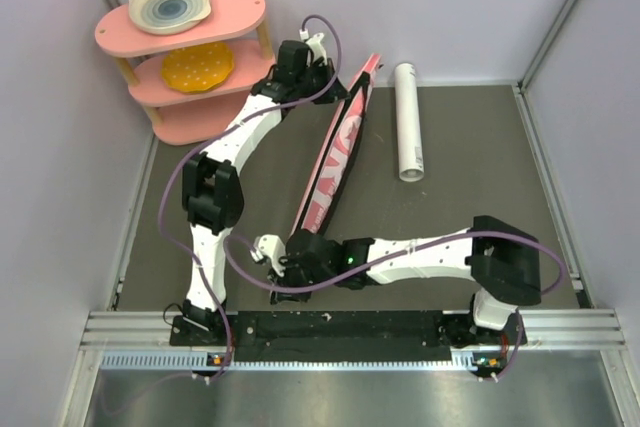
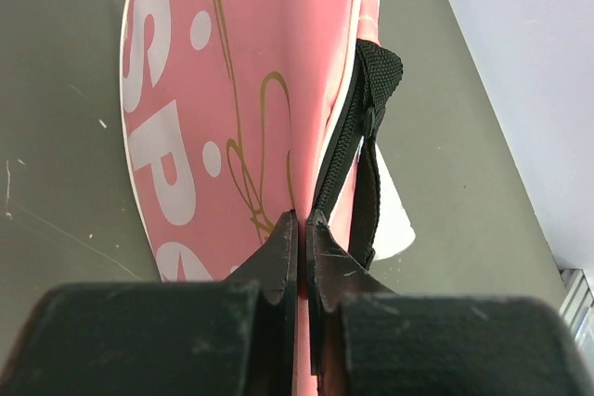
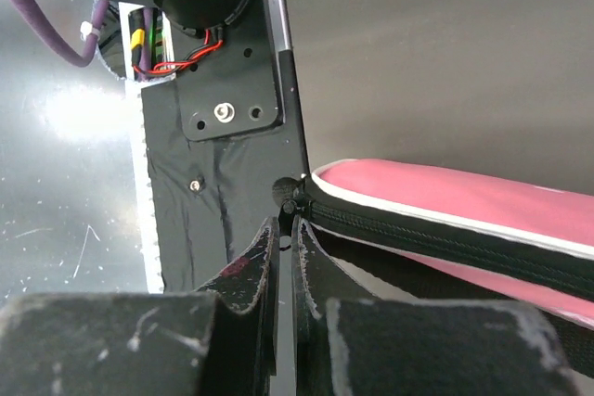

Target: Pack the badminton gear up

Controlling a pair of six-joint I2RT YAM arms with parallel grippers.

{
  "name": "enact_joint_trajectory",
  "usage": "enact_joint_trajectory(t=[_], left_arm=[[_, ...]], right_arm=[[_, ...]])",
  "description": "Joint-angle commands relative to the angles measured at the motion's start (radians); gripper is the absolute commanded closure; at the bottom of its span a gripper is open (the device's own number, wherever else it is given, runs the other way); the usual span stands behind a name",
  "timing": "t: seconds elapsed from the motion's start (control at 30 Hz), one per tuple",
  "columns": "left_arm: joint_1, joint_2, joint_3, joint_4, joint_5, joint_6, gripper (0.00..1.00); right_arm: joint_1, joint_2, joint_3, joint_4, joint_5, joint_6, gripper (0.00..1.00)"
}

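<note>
The long pink "SPORT" racket bag [image 1: 335,152] stands on its edge on the dark table, running from the far middle toward the arm bases. My left gripper [image 1: 345,85] is shut on the bag's pink edge at its far end [image 2: 302,222], beside the black zipper [image 2: 345,159] and strap. My right gripper [image 1: 283,247] is at the bag's near end [image 3: 464,197], shut at the zipper pull [image 3: 293,194]. The white tube [image 1: 408,122] lies on the table right of the bag; its end shows past the bag in the left wrist view [image 2: 401,220]. Rackets and shuttlecocks are out of view.
A pink three-tier shelf [image 1: 235,2] with a grey-blue plate and a yellow plate stands at the far left. The black base plate and rail [image 3: 213,164] lie just past my right fingertips. Grey walls enclose the table on three sides.
</note>
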Motion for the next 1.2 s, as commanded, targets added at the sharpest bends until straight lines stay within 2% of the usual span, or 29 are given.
enact_joint_trajectory(t=[0.0, 0.17, 0.33, 0.37, 0.47, 0.67, 0.77, 0.87, 0.97, 1.07, 1.17], left_arm=[[0.024, -0.001, 0.089, 0.115, -0.054, 0.032, 1.00], [0.029, -0.004, 0.086, 0.105, -0.056, 0.032, 1.00], [0.030, -0.028, 0.075, 0.083, -0.059, 0.058, 1.00], [0.030, -0.036, 0.069, 0.076, -0.062, 0.066, 1.00], [0.029, -0.085, 0.026, 0.045, -0.082, 0.098, 1.00], [0.009, -0.160, -0.037, -0.061, -0.172, 0.210, 1.00], [-0.032, -0.181, -0.042, -0.112, -0.286, 0.284, 1.00], [-0.077, -0.183, -0.049, -0.130, -0.408, 0.315, 1.00], [-0.124, -0.154, -0.019, -0.150, -0.531, 0.315, 1.00], [-0.166, -0.104, 0.030, -0.164, -0.606, 0.293, 1.00], [-0.187, -0.062, 0.046, -0.139, -0.614, 0.246, 1.00]], right_arm=[[0.065, 0.055, 0.051, 0.049, -0.106, 0.005, 1.00], [0.065, 0.088, 0.041, 0.059, -0.075, 0.004, 1.00], [0.061, 0.031, 0.061, 0.042, -0.034, 0.016, 0.99], [0.049, 0.014, 0.061, 0.040, -0.018, 0.018, 0.88], [-0.002, -0.078, 0.039, 0.040, 0.032, 0.037, 0.72], [-0.093, -0.343, -0.092, 0.066, 0.233, 0.085, 0.53], [-0.131, -0.467, -0.165, 0.103, 0.368, 0.109, 0.47], [-0.214, -0.544, -0.210, 0.070, 0.442, 0.194, 0.46], [-0.324, -0.622, -0.283, 0.045, 0.450, 0.298, 0.46], [-0.404, -0.704, -0.362, 0.028, 0.475, 0.364, 0.46], [-0.455, -0.812, -0.416, -0.029, 0.500, 0.399, 0.46]])
